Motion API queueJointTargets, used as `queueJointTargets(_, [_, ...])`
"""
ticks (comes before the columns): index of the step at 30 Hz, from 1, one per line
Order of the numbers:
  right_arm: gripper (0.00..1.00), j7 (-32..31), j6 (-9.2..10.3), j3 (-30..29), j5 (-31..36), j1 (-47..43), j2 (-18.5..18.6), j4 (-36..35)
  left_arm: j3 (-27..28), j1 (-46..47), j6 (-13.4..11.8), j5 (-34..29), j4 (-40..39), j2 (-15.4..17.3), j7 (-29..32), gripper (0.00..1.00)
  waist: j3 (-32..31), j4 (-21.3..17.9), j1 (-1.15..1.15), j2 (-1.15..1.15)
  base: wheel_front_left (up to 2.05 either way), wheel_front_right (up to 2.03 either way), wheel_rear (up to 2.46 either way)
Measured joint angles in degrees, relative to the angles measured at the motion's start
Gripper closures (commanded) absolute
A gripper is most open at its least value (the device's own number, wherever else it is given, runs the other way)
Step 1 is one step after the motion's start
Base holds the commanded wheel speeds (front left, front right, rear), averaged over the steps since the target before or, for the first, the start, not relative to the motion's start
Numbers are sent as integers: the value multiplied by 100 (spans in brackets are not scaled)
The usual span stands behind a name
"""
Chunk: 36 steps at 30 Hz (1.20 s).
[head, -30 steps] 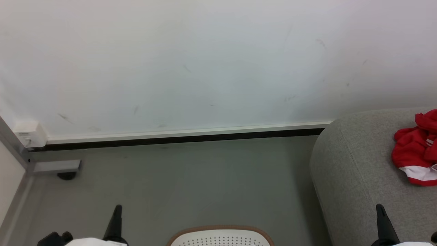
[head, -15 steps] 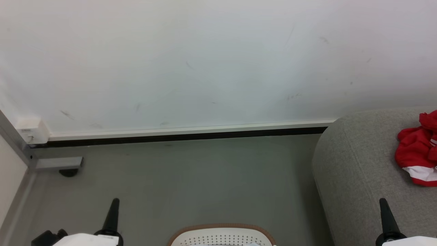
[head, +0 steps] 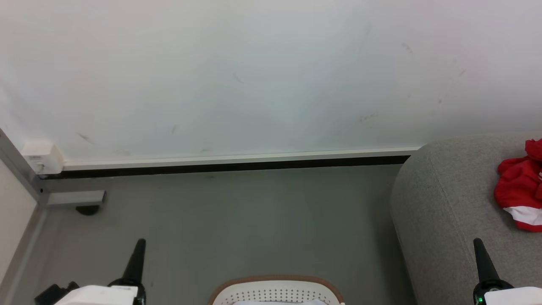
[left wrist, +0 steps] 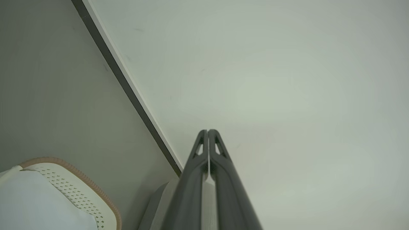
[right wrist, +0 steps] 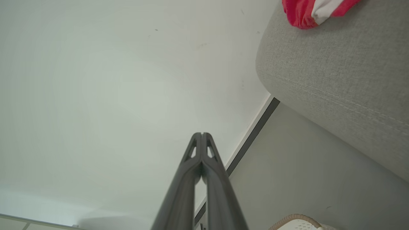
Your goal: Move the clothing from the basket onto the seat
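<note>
Red clothing (head: 521, 186) with a white stripe lies bunched on the grey seat (head: 444, 220) at the right edge of the head view; the right wrist view catches the clothing (right wrist: 314, 11) on the seat (right wrist: 338, 70) at its top right. The white perforated basket (head: 275, 290) with a brown rim sits on the floor at the bottom centre, a pale lining showing inside the basket (left wrist: 80, 191). My left gripper (head: 139, 243) rises at the lower left, shut and empty. My right gripper (head: 478, 243) rises at the lower right in front of the seat, shut and empty. Both pairs of fingertips touch in the wrist views.
A white wall with a dark baseboard (head: 228, 166) runs across behind the grey floor (head: 237, 220). At the left a grey metal frame foot (head: 74, 198) with a dark caster stands beside a pale partition. Open floor lies between basket, wall and seat.
The whole head view has shifted a little, so the camera has moved. Both grippers stand slightly higher in the picture and stay shut. The clothing sits nearer the right edge.
</note>
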<state>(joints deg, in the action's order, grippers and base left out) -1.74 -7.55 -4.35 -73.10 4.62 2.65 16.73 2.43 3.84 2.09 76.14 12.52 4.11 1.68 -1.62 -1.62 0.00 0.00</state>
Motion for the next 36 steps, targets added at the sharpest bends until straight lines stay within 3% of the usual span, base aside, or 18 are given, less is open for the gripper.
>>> queueJointTargets(36, [100, -375, 0, -137, -1679, 213, 59, -160, 359, 175, 166, 1378, -165, -116, 424, 100, 126, 133, 0, 0, 0, 0, 0])
